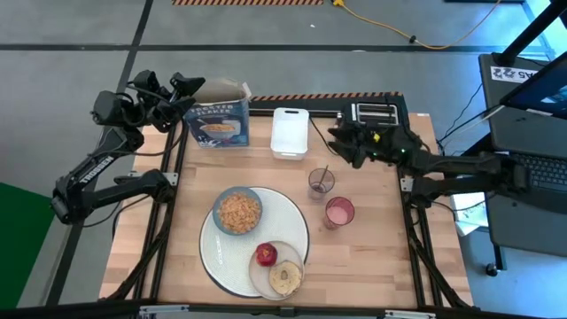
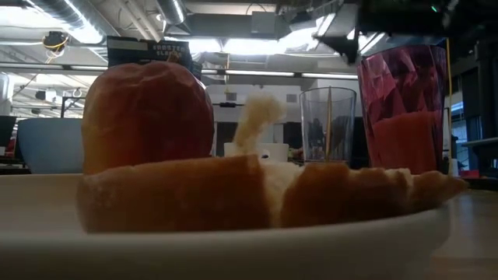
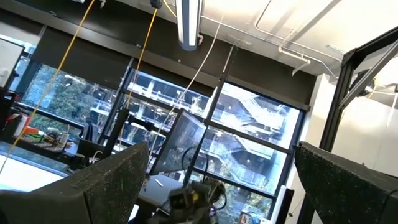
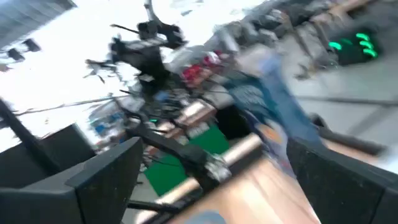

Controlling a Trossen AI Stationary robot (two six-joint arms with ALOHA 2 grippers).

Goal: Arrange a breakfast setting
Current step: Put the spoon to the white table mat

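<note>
With both the left gripper [image 1: 190, 86] and the right gripper [image 1: 339, 142] spread wide and holding nothing, the risk is the right one clipping the clear tinted cup [image 1: 321, 183] holding the wooden spoon [image 1: 322, 175], just beside it, and tipping it toward the big round white plate [image 1: 297, 217].

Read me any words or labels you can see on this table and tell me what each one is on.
"FROSTED FLAKES": only partly legible, on the blue cereal box at the table's back left; its top edge shows in the low view.
Smaller print on the box: too small to read.
Nothing else on the table carries readable text.
</note>
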